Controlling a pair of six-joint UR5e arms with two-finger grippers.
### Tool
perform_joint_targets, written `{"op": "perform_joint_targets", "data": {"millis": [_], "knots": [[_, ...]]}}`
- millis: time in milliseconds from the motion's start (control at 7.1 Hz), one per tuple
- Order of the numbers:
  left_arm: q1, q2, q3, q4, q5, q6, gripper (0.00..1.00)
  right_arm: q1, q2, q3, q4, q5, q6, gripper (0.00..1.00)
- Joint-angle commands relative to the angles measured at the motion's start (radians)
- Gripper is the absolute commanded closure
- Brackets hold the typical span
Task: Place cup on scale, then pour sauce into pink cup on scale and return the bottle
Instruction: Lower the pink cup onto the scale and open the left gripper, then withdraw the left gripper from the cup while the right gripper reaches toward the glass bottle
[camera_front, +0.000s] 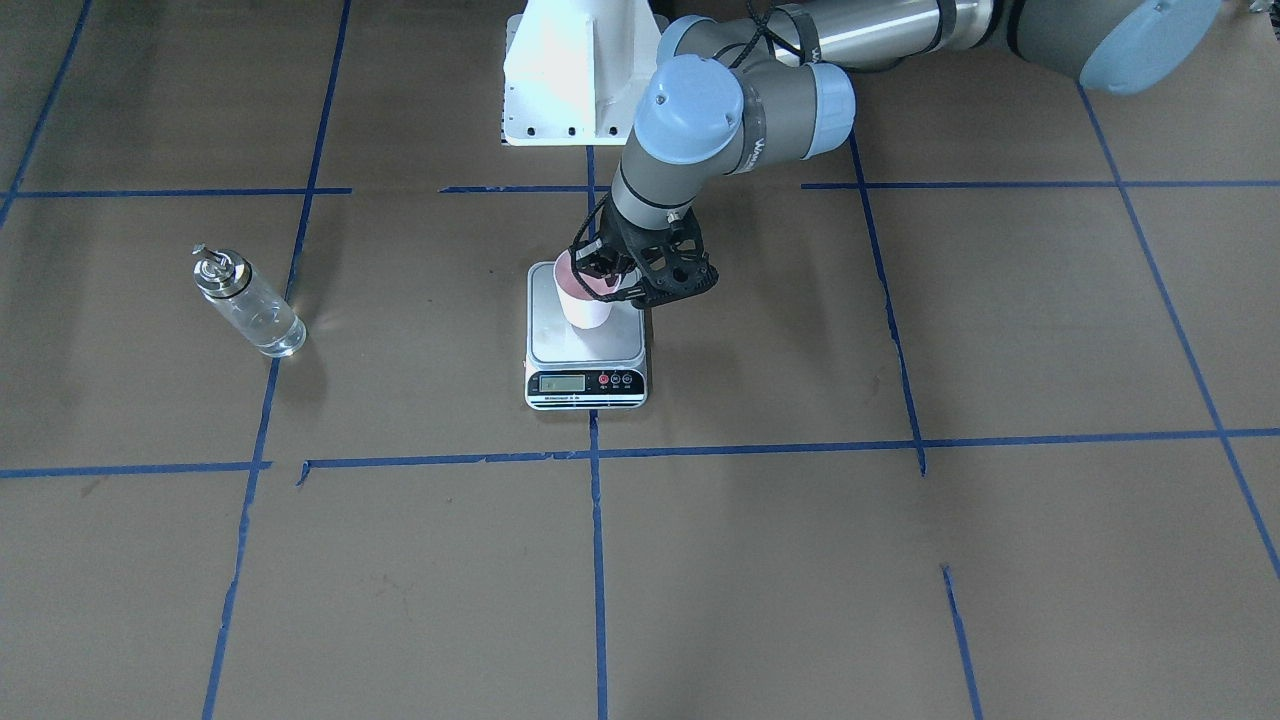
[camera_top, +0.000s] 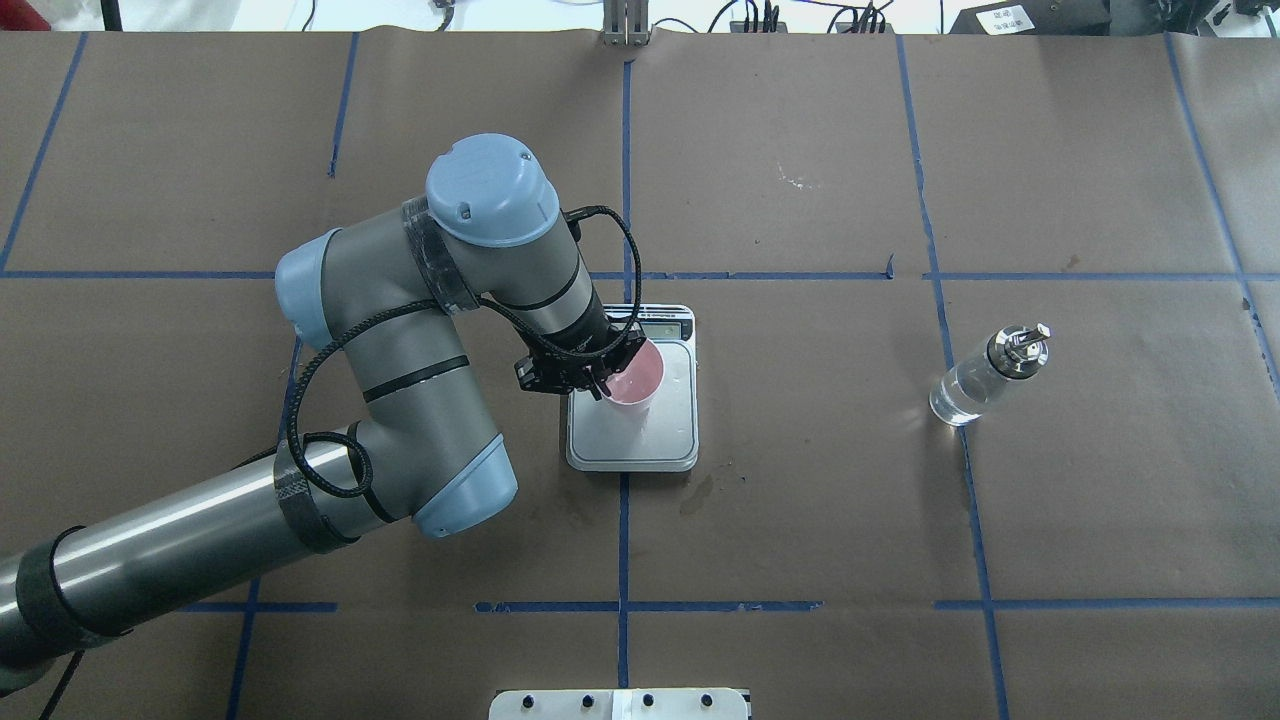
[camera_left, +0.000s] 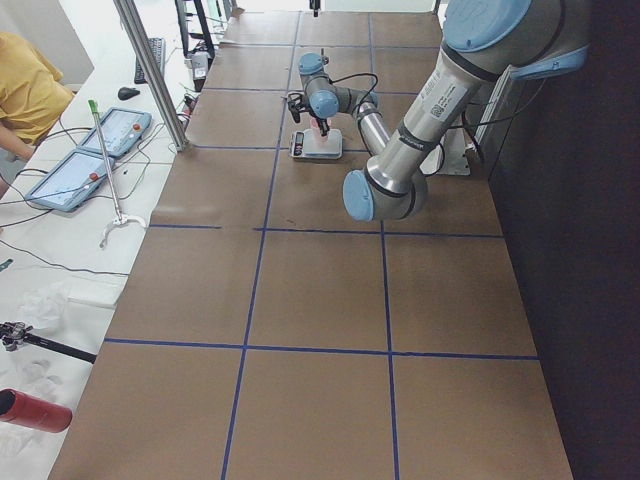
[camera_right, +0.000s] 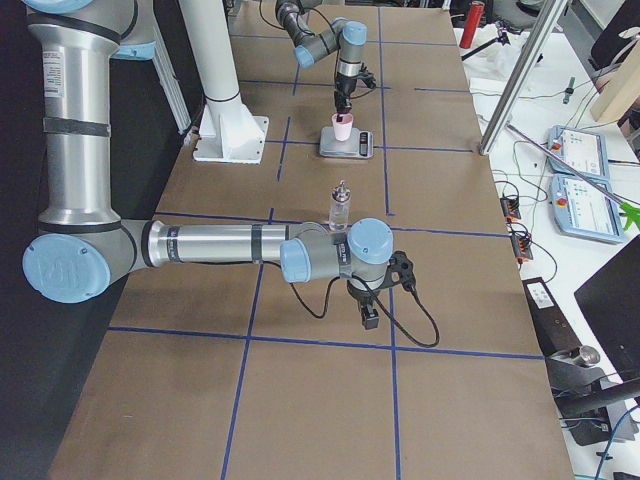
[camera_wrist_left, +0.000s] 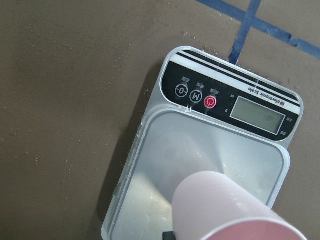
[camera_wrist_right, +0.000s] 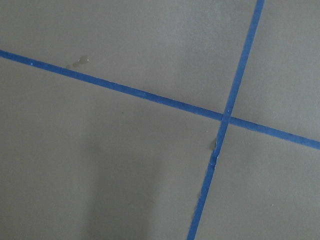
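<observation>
The pink cup (camera_front: 585, 305) stands on the steel platform of the scale (camera_front: 585, 385), toward its robot-side half. My left gripper (camera_front: 605, 272) reaches down from above and is shut on the cup's rim at its robot-side edge. In the overhead view the gripper (camera_top: 600, 385) covers the left rim of the cup (camera_top: 637, 378) on the scale (camera_top: 670, 440). The left wrist view shows the cup's wall (camera_wrist_left: 225, 210) over the platform (camera_wrist_left: 200, 150). The glass bottle (camera_top: 975, 385) stands upright far to the right. My right gripper (camera_right: 368, 315) hangs over bare table near the bottle (camera_right: 340, 208); whether it is open I cannot tell.
Blue tape lines (camera_front: 595, 450) divide the brown paper table into squares. The white robot base (camera_front: 570, 70) stands behind the scale. The right wrist view shows only paper and a tape crossing (camera_wrist_right: 225, 117). Tablets and cables lie beyond the table's operator edge (camera_right: 580, 170).
</observation>
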Motion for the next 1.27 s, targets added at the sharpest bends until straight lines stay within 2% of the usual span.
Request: {"op": "perform_joint_targets", "data": {"millis": [0,141,422,563,845,986,1126], "knots": [[0.000,0.001,0.000,-0.002,0.001,0.000,0.62,0.002,0.000,0.000,0.000,0.001,0.001,0.00],[0.000,0.001,-0.002,-0.009,0.001,0.000,0.54,0.002,0.000,0.000,0.000,0.001,0.001,0.00],[-0.001,0.012,-0.049,-0.013,0.004,-0.002,0.42,0.000,0.000,0.004,0.000,0.002,0.001,0.00],[-0.030,0.041,-0.124,-0.002,0.007,0.000,0.42,0.000,0.000,0.018,0.000,0.007,0.006,0.00],[-0.125,0.225,-0.402,0.010,0.012,0.003,0.42,-0.009,0.000,0.082,0.000,0.014,0.073,0.00],[-0.174,0.280,-0.479,0.032,0.012,0.009,0.42,-0.035,-0.003,0.135,0.000,0.037,0.169,0.00],[-0.191,0.282,-0.515,0.061,0.012,0.017,0.43,-0.066,-0.008,0.201,0.002,0.056,0.276,0.00]]}}
